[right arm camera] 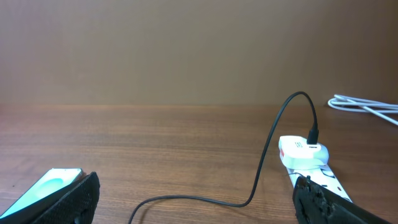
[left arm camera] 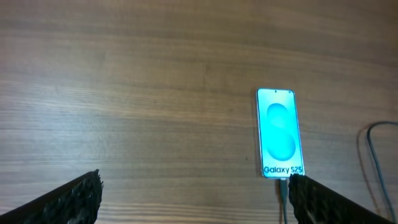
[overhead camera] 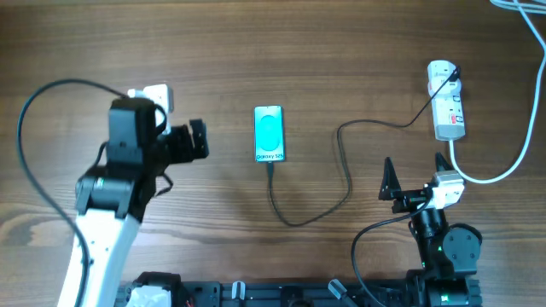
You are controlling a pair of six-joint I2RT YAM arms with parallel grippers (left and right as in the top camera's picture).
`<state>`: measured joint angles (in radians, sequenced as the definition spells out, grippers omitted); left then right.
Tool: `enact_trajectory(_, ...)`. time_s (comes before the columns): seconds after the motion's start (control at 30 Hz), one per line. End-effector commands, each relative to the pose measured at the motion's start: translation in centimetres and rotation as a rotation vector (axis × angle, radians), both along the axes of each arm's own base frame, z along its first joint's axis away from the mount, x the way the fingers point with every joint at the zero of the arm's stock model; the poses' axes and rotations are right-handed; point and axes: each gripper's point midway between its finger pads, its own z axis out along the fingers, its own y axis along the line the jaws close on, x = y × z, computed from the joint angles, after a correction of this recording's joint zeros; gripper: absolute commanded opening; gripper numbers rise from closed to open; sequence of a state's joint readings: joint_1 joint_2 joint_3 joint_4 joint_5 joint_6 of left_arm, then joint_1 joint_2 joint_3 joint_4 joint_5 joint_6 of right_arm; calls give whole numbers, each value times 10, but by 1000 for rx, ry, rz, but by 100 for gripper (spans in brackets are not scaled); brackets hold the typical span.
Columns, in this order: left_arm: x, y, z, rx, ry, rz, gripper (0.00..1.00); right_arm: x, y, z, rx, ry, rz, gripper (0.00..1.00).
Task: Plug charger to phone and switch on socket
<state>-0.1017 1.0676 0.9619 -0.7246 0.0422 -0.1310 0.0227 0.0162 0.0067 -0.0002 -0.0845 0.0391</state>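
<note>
Fingers (left arm camera: 68, 200) on both grippers are spread wide and grasp nothing. The overhead view gives the whole layout at once. The phone (overhead camera: 269, 134) lies flat in the middle of the table (overhead camera: 213, 51) with its screen lit cyan, and the socket (overhead camera: 446, 101) lies well apart toward the far right. The charger (overhead camera: 345, 162) runs from the socket's far end, drops down and loops back up to meet the phone's near edge. Only this view places the left gripper (overhead camera: 198, 141) beside the phone but apart from it, and the right gripper (overhead camera: 416, 175) just on the near side of the socket, not touching it. It also shows the white cord (overhead camera: 490, 180) curving off from the socket's near end toward the right edge. The left wrist view adds what the overhead view cannot: the strip on the phone reads "Galaxy S25", and the charger's tip touches the edge right below that strip. The right wrist view shows the charger's plug standing upright in the socket, plus a corner of the phone behind one finger. No view shows whether the socket's switch is on.
</note>
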Motion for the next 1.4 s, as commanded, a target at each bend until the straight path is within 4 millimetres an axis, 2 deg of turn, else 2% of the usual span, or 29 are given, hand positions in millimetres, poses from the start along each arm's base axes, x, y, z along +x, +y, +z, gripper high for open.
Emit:
enact_trajectory(0.0,-19,5,12,4,-103,-47,100,0,-4,2,-12,-13,-21,100)
enact_trajectory(0.2,-52,18,23,2,-204,-4,100,0,-4,2,-13,-13,-22,100)
enact_trajectory(0.33,-72,22,25,5,-205,15,100,0,-4,2,-12,-13,-21,100)
enact_trajectory(0.43,-79,24,21,10,-187,21,100,0,-4,2,-13,-13,-21,100)
enact_trajectory(0.6,-82,24,18,9,-190,20,100,0,-4,2,-13,-13,-22,100)
enact_trajectory(0.87,-97,27,11,38,-296,20,100,0,-4,2,-12,-13,-22,100)
enact_trajectory(1.13,-96,40,0,41,-412,83,100,0,-4,2,-12,-13,-22,100)
enact_trajectory(1.37,-88,34,-1,23,-542,49,100,0,-4,2,-13,-13,-21,100)
